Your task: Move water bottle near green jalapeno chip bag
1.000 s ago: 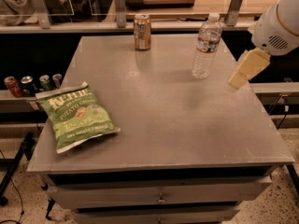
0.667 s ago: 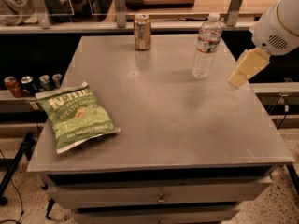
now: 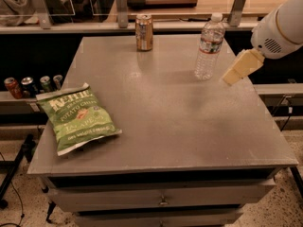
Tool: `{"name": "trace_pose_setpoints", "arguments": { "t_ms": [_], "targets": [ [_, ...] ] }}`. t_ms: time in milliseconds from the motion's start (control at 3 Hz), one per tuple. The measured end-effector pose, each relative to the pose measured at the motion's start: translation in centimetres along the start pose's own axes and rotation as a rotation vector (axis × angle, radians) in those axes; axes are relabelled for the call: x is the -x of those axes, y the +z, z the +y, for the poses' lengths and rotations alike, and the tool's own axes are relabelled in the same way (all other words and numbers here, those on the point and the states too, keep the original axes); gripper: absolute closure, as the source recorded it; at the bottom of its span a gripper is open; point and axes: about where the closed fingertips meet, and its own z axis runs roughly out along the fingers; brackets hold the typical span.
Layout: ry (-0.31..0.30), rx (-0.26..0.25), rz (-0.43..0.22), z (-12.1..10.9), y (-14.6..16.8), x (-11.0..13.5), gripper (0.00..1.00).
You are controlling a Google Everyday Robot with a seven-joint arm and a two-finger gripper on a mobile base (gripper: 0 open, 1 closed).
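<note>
The tool (image 3: pixel 235 74) hangs over the right rear part of the table (image 3: pixel 184 122), a cream-coloured piece slanting down and to the left from the rounded white arm housing (image 3: pixel 280 28) at the upper right edge of the view. From this angle it appears as one solid block, so I cannot tell whether it is spread or pressed together. It holds nothing and touches nothing.

The water bottle (image 3: pixel 209 47) stands upright just to the left of the tool, near it but with a clear gap between them. Its white cap is on top and the white-and-red label band sits around its upper half. The tool's lower end is level with the bottle's lower part in the view.

Further left along the rear edge of the table, a gold-brown drink can (image 3: pixel 144 32) stands upright, apart from the bottle.

The green jalapeno chip bag (image 3: pixel 78 118) lies flat at the front left corner of the table, well apart from both the bottle and the tool, on the opposite side of the surface. One corner of it reaches past the table's left edge.

Off the table, on a low shelf to the left, a row of small cans (image 3: pixel 32 84) stands. Drawer fronts (image 3: pixel 161 200) show beneath the tabletop.
</note>
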Motion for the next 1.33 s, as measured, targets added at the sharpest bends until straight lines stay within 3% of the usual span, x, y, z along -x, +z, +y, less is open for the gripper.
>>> {"name": "trace_pose_setpoints", "arguments": {
  "t_ms": [667, 1333],
  "targets": [
    [0.155, -0.053, -0.15, -2.0, 2.6, 0.7, 0.0],
    [0.232, -0.065, -0.264, -3.3, 4.3, 1.5, 0.0]
  ]
}}
